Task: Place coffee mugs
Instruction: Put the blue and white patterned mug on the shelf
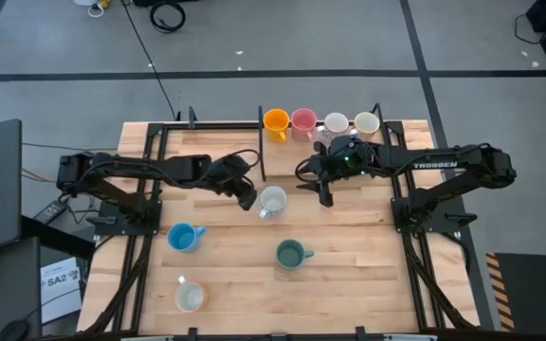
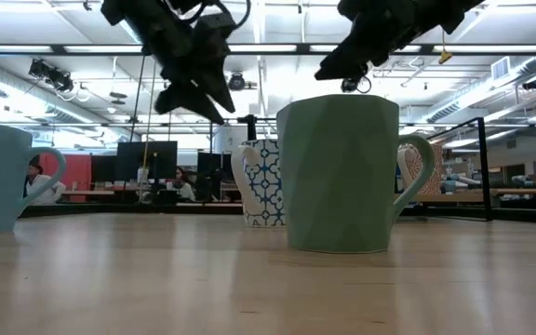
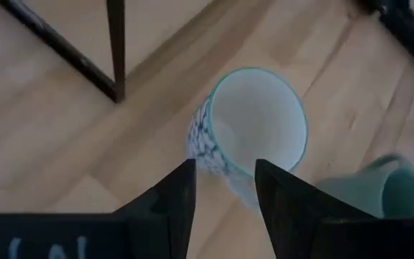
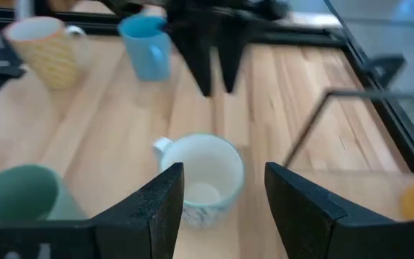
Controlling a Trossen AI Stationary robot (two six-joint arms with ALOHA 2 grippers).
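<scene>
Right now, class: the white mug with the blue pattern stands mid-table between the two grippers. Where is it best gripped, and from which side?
Grip the white patterned mug by its rim, from above. It stands upright with its mouth open, and its thin wall should fit between open jaws, one inside and one outside. Its handle sticks out sideways, so avoid that part of the rim. The left gripper, open beside it, looks best placed; the right gripper is also open.

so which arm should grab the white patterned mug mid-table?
Left, probably. The left end effector hangs open right beside the white patterned mug. The right end effector, also open, sits farther off.
</scene>
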